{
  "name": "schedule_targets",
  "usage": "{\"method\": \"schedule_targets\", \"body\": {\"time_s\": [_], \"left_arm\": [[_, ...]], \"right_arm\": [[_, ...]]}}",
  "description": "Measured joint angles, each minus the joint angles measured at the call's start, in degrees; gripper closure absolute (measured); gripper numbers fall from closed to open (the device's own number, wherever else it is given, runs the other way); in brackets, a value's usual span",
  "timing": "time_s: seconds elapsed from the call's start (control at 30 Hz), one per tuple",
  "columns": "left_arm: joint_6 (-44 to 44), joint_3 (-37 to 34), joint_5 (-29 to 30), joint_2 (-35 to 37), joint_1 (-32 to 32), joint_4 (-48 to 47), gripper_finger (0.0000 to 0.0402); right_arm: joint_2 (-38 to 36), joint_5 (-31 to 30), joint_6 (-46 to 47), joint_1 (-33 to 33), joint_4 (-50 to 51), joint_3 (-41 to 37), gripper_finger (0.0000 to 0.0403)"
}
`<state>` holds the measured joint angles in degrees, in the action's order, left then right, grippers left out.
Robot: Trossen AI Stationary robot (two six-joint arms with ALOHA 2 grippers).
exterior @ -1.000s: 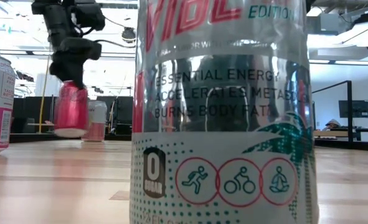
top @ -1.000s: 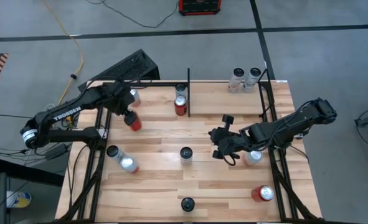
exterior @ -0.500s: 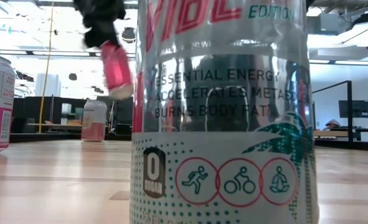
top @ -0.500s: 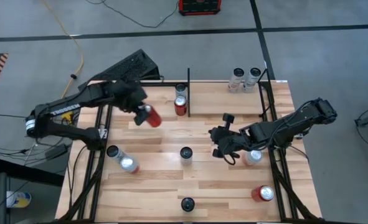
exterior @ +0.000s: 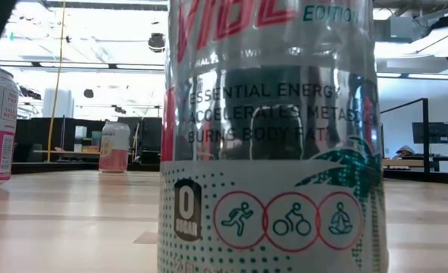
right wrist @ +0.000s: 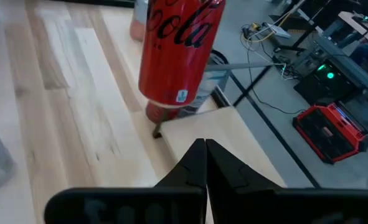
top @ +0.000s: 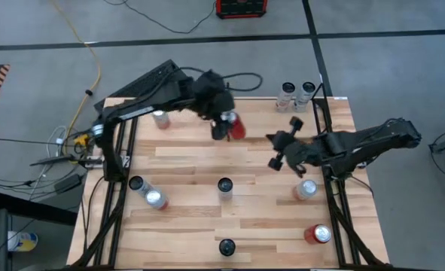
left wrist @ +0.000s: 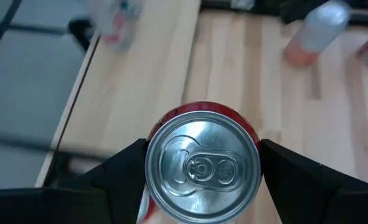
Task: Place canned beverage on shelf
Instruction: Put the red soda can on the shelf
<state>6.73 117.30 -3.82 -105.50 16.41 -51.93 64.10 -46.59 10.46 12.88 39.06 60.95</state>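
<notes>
Since the earlier frame the left end effector (top: pixel 224 125) has swung rightward, gripping the red can (top: pixel 236 126) at a tilt above the shelf (top: pixel 192 162), toward twelve o'clock; right end effector (top: pixel 281 149) closed, empty.

**Shelf** (top: pixel 184 162): one.
**Arms:** two, with one gripper each: left gripper (top: pixel 220 128), right gripper (top: pixel 275 147).
**Cans, counted in the high view:** ten.
- **Red:** two, the held red can (top: pixel 238 128) and the corner red can (top: pixel 318 234).
- **Silver or pale:** eight.
  - first far can (top: pixel 286 92)
  - second far can (top: pixel 306 90)
  - pink-labelled can (top: pixel 160 118)
  - dark-topped can (top: pixel 135 183)
  - its neighbour can (top: pixel 154 199)
  - centre can (top: pixel 224 185)
  - near-edge can (top: pixel 227 246)
  - right-side can (top: pixel 306 190)

**Red box** (top: pixel 241 7) on the floor: one.
</notes>
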Motion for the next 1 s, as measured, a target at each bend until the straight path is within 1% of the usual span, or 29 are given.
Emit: {"method": "schedule_targets", "body": {"time_s": [0.17, 0.2, 0.3, 0.43, 0.6, 1.0], "left_arm": [[3.2, 16.5, 2.2, -12.8, 0.6, -3.6, 0.0141], [3.5, 17.9, 2.1, -15.1, 1.0, -3.8, 0.0141], [4.7, 14.7, 0.6, -18.0, 2.3, 1.0, 0.0141], [4.8, 16.3, -0.2, -22.8, 4.5, 0.8, 0.0141], [5.7, 16.8, -1.1, -26.7, 6.1, 0.9, 0.0141], [7.5, 17.7, 0.1, -27.8, 6.4, 1.8, 0.0141]], "right_arm": [[-4.9, 0.0, 0.0, -0.4, 1.6, 0.0, 0.0375], [-5.6, 0.0, 0.0, -0.6, 1.4, 0.0, 0.0377], [-7.2, 0.0, 0.3, -0.7, 2.0, 0.0, 0.0381], [-8.3, 0.1, 1.1, -1.6, 3.7, -0.1, 0.0379], [-8.2, 0.1, 1.6, -3.6, 4.8, -0.1, 0.0378], [-7.0, 0.3, 1.6, -4.8, 6.7, -0.1, 0.0378]]}}
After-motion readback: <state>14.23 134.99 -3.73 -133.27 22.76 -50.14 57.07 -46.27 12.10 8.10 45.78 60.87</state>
